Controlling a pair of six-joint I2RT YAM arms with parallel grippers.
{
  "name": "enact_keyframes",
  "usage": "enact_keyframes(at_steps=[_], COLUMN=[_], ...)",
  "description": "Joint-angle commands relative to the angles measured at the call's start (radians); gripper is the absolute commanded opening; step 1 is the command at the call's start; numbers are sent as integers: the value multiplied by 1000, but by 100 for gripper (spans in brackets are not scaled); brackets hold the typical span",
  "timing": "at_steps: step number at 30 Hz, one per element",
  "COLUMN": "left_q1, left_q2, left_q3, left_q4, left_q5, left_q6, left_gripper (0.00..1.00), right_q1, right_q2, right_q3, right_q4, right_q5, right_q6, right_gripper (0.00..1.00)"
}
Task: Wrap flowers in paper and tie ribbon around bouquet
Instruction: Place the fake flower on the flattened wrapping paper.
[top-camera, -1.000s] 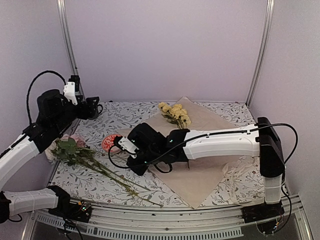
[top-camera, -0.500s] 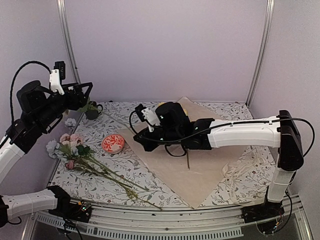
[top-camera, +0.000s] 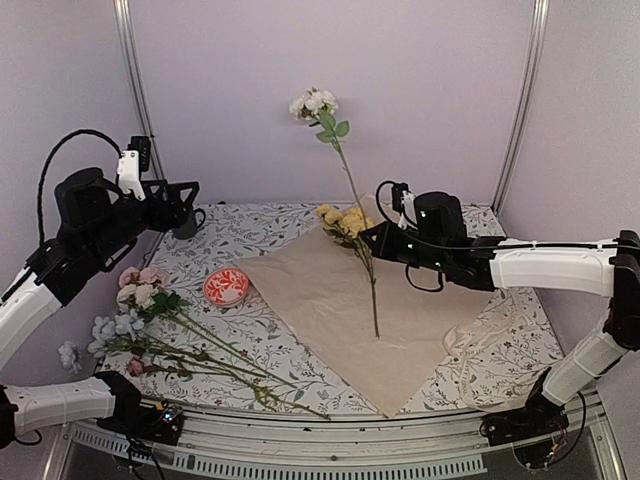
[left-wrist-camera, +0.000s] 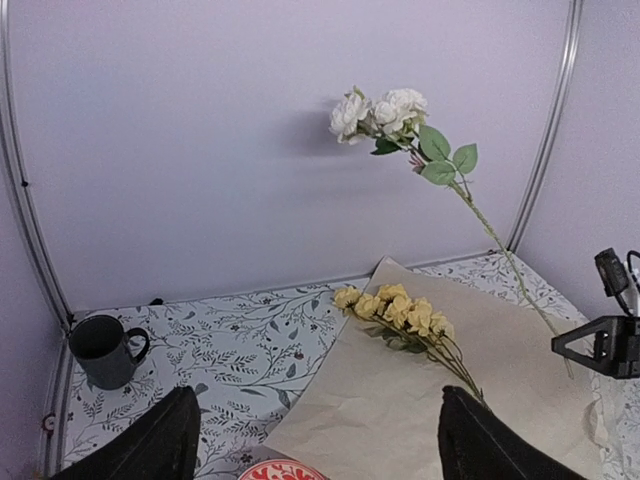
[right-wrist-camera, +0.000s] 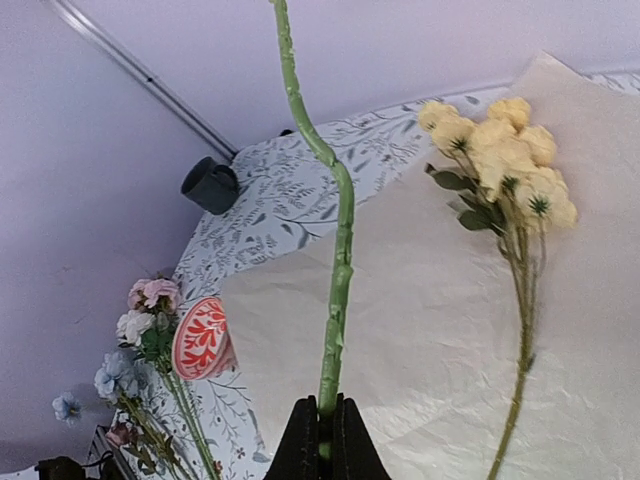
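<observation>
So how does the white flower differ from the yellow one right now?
The white flower stands nearly upright in the air, its stem pinched in the right gripper; the yellow flower lies flat on the paper, untouched. Its blooms are white, the other's yellow. Both have green stems.

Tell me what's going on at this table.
The right gripper is shut on the green stem of a white-bloomed artificial flower, holding it bloom-up over the large beige paper sheet. A yellow flower sprig already lies on that paper. The left gripper hangs open and empty at the far left. The other pink, blue and white flowers lie on the leaf-patterned tablecloth. Nothing is wrapped yet.
</observation>
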Motion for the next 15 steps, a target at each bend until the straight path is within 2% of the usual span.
enact_keyframes(at_steps=[1, 8, 15], left_q1=[-8, -4, 31], left_q2=[57, 166, 234], left_q3=[-41, -50, -85], left_q4=[30, 78, 96], left_q5=[15, 15, 43], left_q6=[33, 83, 81], left_gripper=[85, 88, 89], right_q1=[-58, -101, -108], right_q2=[-77, -65, 85], right_q3=[-127, -310, -297], right_q4=[-121, -185, -185], right_q5=[99, 61, -45], right_q6=[147, 191, 163], right_gripper=[0, 0, 0])
